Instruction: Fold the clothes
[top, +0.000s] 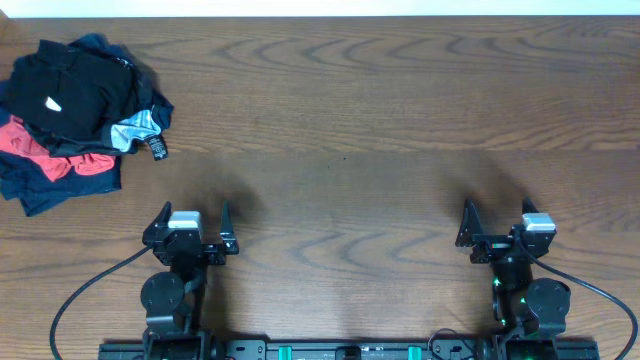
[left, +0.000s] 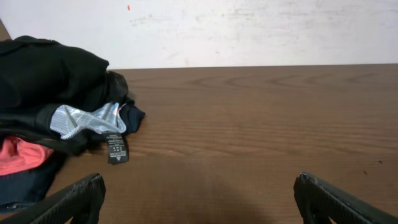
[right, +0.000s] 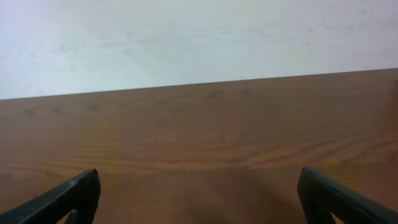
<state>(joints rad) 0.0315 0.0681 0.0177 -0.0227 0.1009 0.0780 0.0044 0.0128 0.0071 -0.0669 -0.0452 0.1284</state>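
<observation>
At the far left corner of the desk (top: 380, 90), the clothes (top: 75, 115) are lying in one crumpled heap, a black T-shirt (top: 70, 80) sitting on top, red and navy pieces poking out beneath it and a label (left: 116, 148) trailing onto the wood at the heap's near right edge. Nothing is being spread or folded yet, so the task is looking to be at its very start. The left end effector (top: 194, 212) is hovering by the near edge, on the left, fingers (left: 78, 199) spread wide and gripping nothing; the heap is showing at the left of its wrist view, well apart from the fingertips. The right end effector (top: 497, 210) is mirroring it on the right, likewise spread wide and carrying nothing, facing only wood and a pale wall (right: 186, 37). Both are probably waiting in a rest pose, jaws wide so either can take cloth at once. The broad middle of the desk is lying between them and the heap, likely where a garment is going to be laid flat. Being on the heap's side, the left one is looking better placed to reach first
</observation>
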